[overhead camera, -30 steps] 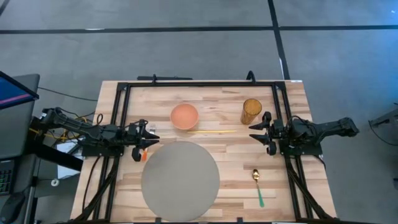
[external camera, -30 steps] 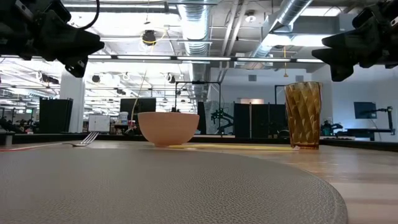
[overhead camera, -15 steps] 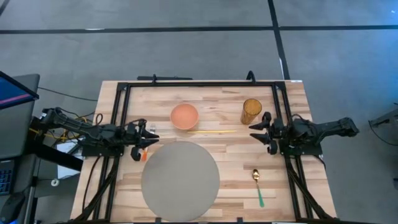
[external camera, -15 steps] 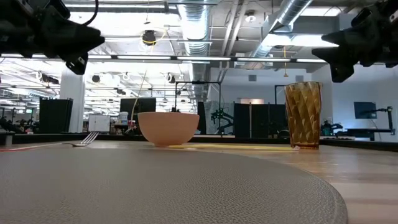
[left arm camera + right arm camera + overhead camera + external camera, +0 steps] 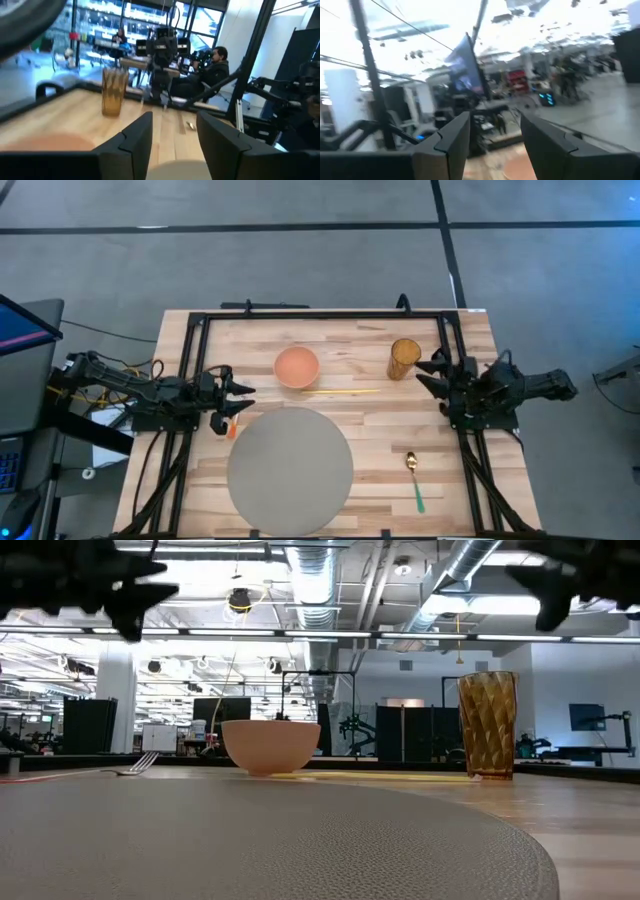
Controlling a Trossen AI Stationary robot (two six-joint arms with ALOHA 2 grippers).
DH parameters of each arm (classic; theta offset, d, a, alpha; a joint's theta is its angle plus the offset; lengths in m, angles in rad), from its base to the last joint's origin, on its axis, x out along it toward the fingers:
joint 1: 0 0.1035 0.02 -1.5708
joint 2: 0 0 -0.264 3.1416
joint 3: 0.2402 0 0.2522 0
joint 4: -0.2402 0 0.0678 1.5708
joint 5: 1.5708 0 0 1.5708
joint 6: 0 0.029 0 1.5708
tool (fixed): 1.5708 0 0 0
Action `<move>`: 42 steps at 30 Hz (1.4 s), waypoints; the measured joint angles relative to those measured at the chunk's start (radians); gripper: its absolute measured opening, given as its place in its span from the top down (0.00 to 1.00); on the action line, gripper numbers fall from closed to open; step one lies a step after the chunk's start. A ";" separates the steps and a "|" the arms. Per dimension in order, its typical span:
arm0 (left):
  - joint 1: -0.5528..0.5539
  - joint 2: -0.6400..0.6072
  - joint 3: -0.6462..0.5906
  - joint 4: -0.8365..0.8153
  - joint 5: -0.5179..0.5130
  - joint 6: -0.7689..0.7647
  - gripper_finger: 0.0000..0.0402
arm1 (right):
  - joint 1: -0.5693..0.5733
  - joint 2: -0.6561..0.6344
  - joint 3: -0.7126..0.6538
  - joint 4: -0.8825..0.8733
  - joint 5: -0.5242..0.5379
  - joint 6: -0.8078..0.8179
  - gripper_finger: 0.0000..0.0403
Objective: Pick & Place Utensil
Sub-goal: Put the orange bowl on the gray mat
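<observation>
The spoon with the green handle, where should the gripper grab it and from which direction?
Probably the green handle of the spoon, near its middle, coming straight down from above. It lies flat on the table with the gold bowl pointing toward the amber glass, so fingers should close across the thin handle. The right gripper is nearer.

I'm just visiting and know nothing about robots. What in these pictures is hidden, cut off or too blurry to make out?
- Fork: the low view shows its tines and thin orange handle; in the high view the left gripper covers most of it.
- Spoon: absent from the low view, where the round grey mat fills the foreground.
- Right wrist view: motion blur hides the table beyond the fingers.
- Both grippers, low view: dark blurs cut by the top edge.
</observation>
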 joint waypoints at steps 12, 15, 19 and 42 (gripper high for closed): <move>0.120 0.301 0.564 -0.632 -0.082 0.063 0.61 | -0.021 0.488 0.530 -0.424 -0.049 -0.077 0.53; 0.191 0.383 0.640 -0.719 -0.065 0.046 0.61 | -0.051 0.627 0.655 -0.571 -0.026 -0.077 0.53; 0.281 0.477 0.649 -0.725 0.046 0.024 0.61 | -0.095 0.768 0.696 -0.601 0.012 -0.077 0.53; 0.434 0.993 0.633 -0.618 0.194 0.128 0.61 | -0.301 0.969 0.696 -0.526 0.005 -0.074 0.52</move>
